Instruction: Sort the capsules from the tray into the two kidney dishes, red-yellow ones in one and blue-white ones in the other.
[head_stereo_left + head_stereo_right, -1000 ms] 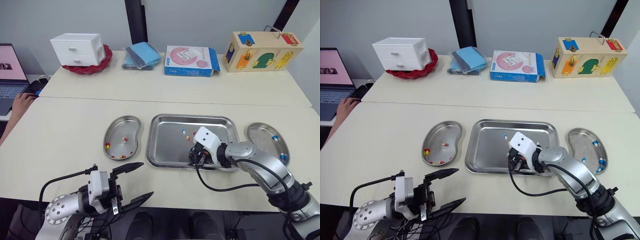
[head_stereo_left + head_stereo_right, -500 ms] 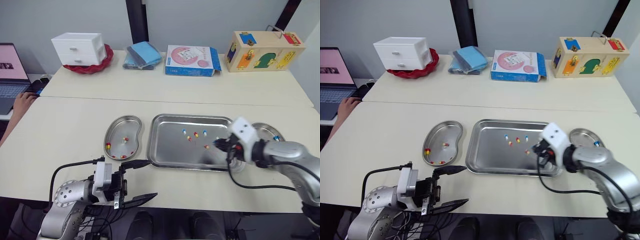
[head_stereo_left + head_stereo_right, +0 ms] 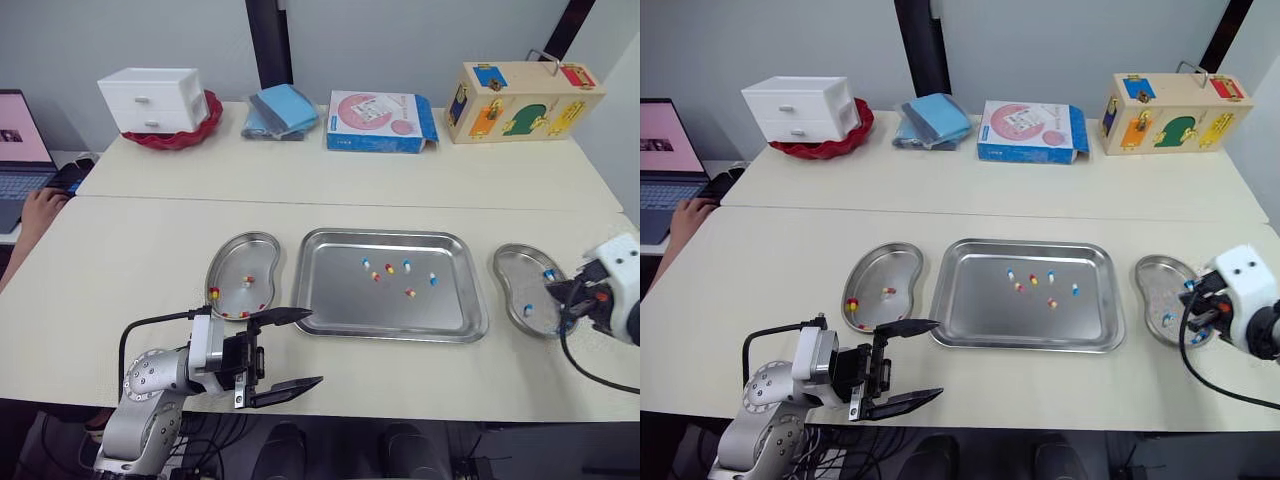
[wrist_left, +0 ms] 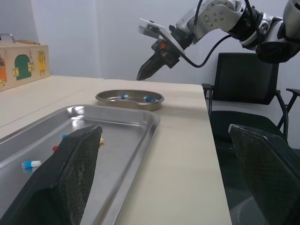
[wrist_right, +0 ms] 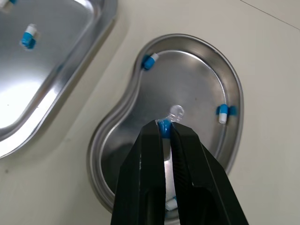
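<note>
right fingers point(image 5: 150, 178) swung from tray point(image 3: 340, 300) to glossy steel kidney dish point(image 5: 197, 79), pinching a blue-white capsule point(image 5: 164, 126); left fingers point(image 4: 70, 178) wide.

The tray point(image 3: 330, 310) lies between the left kidney dish point(image 3: 232, 262) and the right kidney dish point(image 3: 515, 270), and capsules point(image 3: 389, 269) lie in all three. Behind them, left to right, stand a drawer unit point(image 3: 152, 100), cloths point(image 3: 282, 108), a flat box point(image 3: 380, 121) and a wooden box point(image 3: 522, 100).
</note>
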Available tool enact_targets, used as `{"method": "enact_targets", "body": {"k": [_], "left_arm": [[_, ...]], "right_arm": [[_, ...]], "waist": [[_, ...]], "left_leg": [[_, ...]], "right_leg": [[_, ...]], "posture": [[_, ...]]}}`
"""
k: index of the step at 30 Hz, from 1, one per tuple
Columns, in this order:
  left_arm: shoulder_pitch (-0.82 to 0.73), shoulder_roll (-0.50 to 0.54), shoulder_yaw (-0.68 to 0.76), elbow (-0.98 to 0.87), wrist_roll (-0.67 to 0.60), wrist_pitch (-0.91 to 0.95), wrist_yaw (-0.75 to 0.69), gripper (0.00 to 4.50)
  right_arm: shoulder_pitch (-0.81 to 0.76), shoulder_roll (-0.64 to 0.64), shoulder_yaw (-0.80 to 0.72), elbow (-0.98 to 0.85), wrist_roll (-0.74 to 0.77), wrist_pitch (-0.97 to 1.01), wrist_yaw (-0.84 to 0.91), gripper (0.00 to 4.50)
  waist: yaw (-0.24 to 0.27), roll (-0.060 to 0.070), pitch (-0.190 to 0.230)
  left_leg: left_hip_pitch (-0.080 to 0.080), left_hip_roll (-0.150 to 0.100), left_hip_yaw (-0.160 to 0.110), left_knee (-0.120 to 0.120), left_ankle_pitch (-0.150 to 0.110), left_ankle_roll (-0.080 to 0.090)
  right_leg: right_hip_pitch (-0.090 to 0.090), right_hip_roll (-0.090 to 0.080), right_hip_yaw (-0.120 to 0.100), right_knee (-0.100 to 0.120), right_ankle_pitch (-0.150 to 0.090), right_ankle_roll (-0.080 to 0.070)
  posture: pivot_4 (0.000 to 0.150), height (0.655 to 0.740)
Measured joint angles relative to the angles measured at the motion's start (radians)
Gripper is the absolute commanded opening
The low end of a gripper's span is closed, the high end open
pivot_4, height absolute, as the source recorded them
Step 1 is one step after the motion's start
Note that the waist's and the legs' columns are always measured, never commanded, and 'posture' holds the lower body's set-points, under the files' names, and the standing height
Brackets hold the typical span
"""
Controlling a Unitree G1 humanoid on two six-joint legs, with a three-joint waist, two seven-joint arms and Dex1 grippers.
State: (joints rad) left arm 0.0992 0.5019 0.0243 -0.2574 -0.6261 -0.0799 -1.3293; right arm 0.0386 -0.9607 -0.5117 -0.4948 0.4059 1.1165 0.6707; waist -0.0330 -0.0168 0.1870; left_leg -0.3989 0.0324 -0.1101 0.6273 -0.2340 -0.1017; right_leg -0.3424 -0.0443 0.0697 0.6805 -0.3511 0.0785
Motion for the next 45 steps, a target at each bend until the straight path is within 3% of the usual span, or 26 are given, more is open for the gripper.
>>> {"method": "enact_targets", "body": {"k": [1, 2, 10, 16, 22, 29, 36, 45], "left_arm": [[0.0, 0.0, 0.0, 0.0, 0.0, 0.0, 0.0, 4.5], [0.0, -0.001, 0.0, 0.0, 0.0, 0.0, 0.002, 4.5], [0.029, 0.001, 0.004, -0.019, 0.0, 0.013, 0.039, 4.5], [0.102, 0.043, 0.121, -0.093, 0.002, 0.101, 0.228, 4.5], [0.21, 0.145, 0.334, -0.102, 0.036, 0.246, 0.43, 4.5], [0.314, 0.25, 0.552, 0.064, 0.08, 0.344, 0.473, 4.5], [0.409, 0.261, 0.574, 0.178, 0.145, 0.316, 0.41, 4.5], [0.447, 0.247, 0.574, 0.07, 0.151, 0.359, 0.433, 4.5]], "right_arm": [[0.001, 0.0, -0.001, 0.001, 0.0, 0.001, -0.002, 0.0], [0.002, 0.0, -0.001, 0.002, 0.0, 0.001, -0.004, 0.7], [0.003, 0.002, -0.003, 0.016, 0.002, -0.016, -0.019, 2.68], [0.063, 0.027, -0.027, 0.011, 0.002, -0.153, 0.022, 4.42], [0.213, 0.097, -0.063, -0.001, -0.024, -0.472, 0.14, 4.47], [0.388, 0.049, -0.163, 0.188, -0.067, -0.775, 0.39, 4.47], [0.487, -0.012, -0.215, 0.339, -0.072, -0.842, 0.568, 4.47], [0.504, -0.012, -0.215, 0.345, -0.086, -0.895, 0.595, 4.47]], "waist": [[0.0, 0.0, 0.0], [0.0, 0.0, 0.0], [0.001, 0.0, 0.0], [0.001, 0.0, 0.0], [0.001, -0.001, 0.0], [0.001, -0.001, 0.0], [0.001, -0.003, 0.001], [0.001, -0.003, 0.001]], "left_leg": [[0.0, 0.0, 0.0, 0.0, 0.0, 0.0], [0.0, 0.0, 0.0, 0.0, 0.0, 0.0], [0.0, 0.0, 0.0, 0.0, 0.0, 0.0], [0.0, 0.0, 0.0, 0.0, 0.0, 0.0], [0.0, 0.0, -0.001, 0.0, 0.0, 0.0], [0.001, 0.0, 0.001, -0.001, 0.0, 0.0], [0.001, 0.0, 0.001, -0.001, 0.0, 0.0], [0.001, 0.0, 0.002, -0.001, 0.0, 0.0]], "right_leg": [[0.0, 0.0, 0.0, 0.0, 0.0, 0.0], [0.0, 0.0, 0.0, 0.0, 0.0, 0.0], [0.0, 0.0, 0.0, 0.0, 0.0, 0.0], [0.0, 0.0, 0.0, 0.0, 0.0, 0.0], [0.0, 0.0, 0.0, 0.0, 0.0, 0.0], [0.001, 0.0, 0.0, -0.001, 0.0, 0.0], [0.001, -0.001, 0.001, -0.001, -0.001, -0.001], [0.001, -0.001, 0.001, -0.001, -0.001, 0.0]], "posture": [[0.15, 0.7337], [0.15, 0.7337], [0.15, 0.7337], [0.15, 0.7337], [0.15, 0.7337], [0.15, 0.7337], [0.15, 0.7337], [0.15, 0.7337]]}}
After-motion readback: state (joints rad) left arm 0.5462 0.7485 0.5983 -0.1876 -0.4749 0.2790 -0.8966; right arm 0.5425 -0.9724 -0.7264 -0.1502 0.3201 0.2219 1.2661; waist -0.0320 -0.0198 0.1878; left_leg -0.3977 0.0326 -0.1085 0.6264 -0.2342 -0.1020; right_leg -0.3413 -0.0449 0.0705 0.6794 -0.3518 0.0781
